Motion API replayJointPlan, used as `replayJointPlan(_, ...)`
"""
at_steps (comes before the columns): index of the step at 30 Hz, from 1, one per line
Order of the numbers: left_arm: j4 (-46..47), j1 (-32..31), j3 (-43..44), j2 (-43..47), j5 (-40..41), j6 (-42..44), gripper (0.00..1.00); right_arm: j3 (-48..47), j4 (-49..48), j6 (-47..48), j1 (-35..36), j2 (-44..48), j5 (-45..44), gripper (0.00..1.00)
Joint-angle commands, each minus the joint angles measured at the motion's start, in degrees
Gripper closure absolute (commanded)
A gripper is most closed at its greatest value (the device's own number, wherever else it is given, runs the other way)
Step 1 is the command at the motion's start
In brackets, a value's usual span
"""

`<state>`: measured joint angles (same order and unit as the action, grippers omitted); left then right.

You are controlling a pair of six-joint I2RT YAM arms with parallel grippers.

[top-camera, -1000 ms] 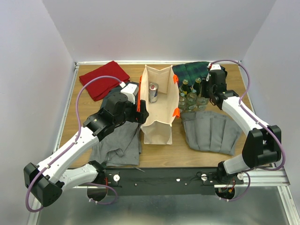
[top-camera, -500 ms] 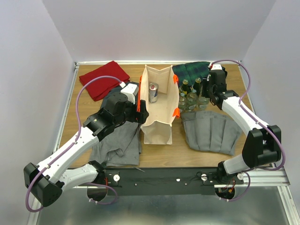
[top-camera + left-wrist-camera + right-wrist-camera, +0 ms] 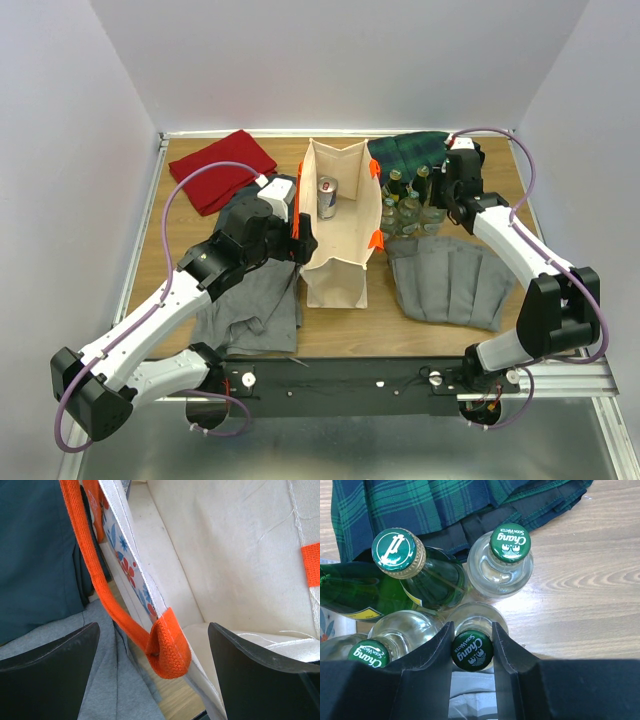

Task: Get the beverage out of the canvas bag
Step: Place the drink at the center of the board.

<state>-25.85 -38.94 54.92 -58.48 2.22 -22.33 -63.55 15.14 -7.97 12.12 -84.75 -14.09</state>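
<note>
The beige canvas bag [image 3: 336, 250] with orange handles stands open at the table's middle. A silver and red beverage can [image 3: 327, 196] stands inside it at the far end. My left gripper [image 3: 301, 238] is at the bag's left rim; in the left wrist view it [image 3: 155, 672] is open, its jaws straddling the bag's wall [image 3: 145, 592] and the orange handle's base [image 3: 167, 645] without touching them. My right gripper [image 3: 437, 205] is to the right of the bag, shut on the green cap of a clear soda bottle [image 3: 472, 650] that stands among several bottles.
Other bottles stand tightly round the held one: a clear one [image 3: 506, 562], a green one [image 3: 415, 570], another clear one [image 3: 375, 650]. A plaid cloth [image 3: 405, 150] lies behind them, a red cloth [image 3: 220, 168] at far left, and grey garments at right [image 3: 450, 285] and left [image 3: 250, 300].
</note>
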Motion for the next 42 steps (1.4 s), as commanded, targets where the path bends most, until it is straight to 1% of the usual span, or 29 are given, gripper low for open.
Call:
replayJointPlan(1,0.3,0.4,0.1,0.8,0.9,-0.2,0.01,-2.9,-4.8,-1.2,0.3,0.7,-0.8,0.76)
replayJointPlan(5,0.3,0.4,0.0,0.8,0.9,-0.3,0.01,-2.6,-5.0,-1.5,0.3,1.2,-0.3,0.65)
replayJointPlan(14,0.1,0.4,-0.5,1.4,1.2,-0.3,0.01,-3.0,-4.7,-1.1,0.4,1.4,-0.9,0.63)
replayJointPlan(15,0.2,0.4,-0.6,1.6,1.2,-0.2,0.01,-3.1,-4.7,-1.1,0.3,1.5,-0.8,0.54)
replayJointPlan(16,0.1,0.4,-0.7,1.7,1.2,-0.3,0.01,-3.0,-4.8,-1.0,0.3,1.6,-0.8,0.51)
replayJointPlan(17,0.1,0.3,-0.7,1.7,1.2,-0.4,0.01,-3.1,-4.8,-1.0,0.3,1.5,-0.5,0.51)
replayJointPlan(19,0.0,0.4,-0.6,1.8,1.3,-0.4,0.01,-3.2,-4.6,-1.1,0.3,1.6,-0.2,0.45)
replayJointPlan(20,0.0,0.4,-0.8,1.9,1.3,-0.4,0.01,-3.2,-4.5,-1.1,0.3,1.6,-0.2,0.44)
replayJointPlan(32,0.0,0.4,-0.8,2.1,1.1,-0.4,0.01,-3.5,-3.3,-0.9,0.3,3.3,-1.8,0.42)
replayJointPlan(33,0.1,0.4,-0.9,2.2,1.1,-0.4,0.01,-4.0,-2.3,-0.9,0.3,3.4,-1.9,0.33)
replayJointPlan(34,0.1,0.4,-0.9,2.2,1.0,-0.4,0.01,-4.6,-1.5,-1.2,0.3,3.5,-2.0,0.09)
replayJointPlan(35,-0.1,0.3,-0.8,2.2,1.1,-0.4,0.01,-5.2,-0.8,-1.2,0.4,3.5,-1.9,0.01)
replayJointPlan(38,-1.0,0.4,-0.4,2.4,1.5,-0.3,0.01,-10.9,5.4,-1.0,0.4,2.2,-1.1,0.0)
replayJointPlan(39,-0.9,0.4,-0.5,2.8,1.6,-0.2,0.01,-14.3,9.2,-1.1,0.3,2.0,-0.8,0.0)
replayJointPlan(42,-0.7,0.4,-0.8,3.1,1.6,-0.3,0.01,-19.3,15.1,-0.8,0.3,0.9,0.7,0.0)
